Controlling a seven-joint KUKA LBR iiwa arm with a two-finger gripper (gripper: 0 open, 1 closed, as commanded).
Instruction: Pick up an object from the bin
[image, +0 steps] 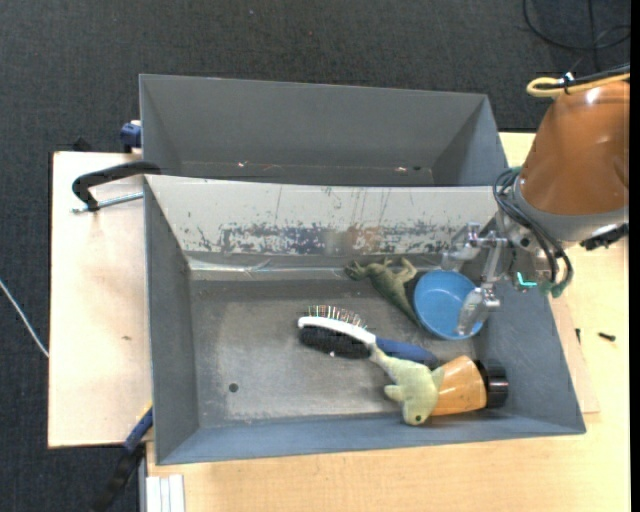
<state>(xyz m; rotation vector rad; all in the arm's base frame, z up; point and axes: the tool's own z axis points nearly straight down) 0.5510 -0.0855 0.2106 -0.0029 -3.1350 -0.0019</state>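
Looking down from above, the gripper hangs at the three o'clock side of the bin. It is right at the rim of a blue plastic cup lying on its side. I cannot tell whether the tool is spread or pressed together. A green plush toy lies at the cup's ten o'clock and an amber bottle at its six. I'd say the thing to do is straddle the cup's thin wall squarely before closing, clear of the bin's side.
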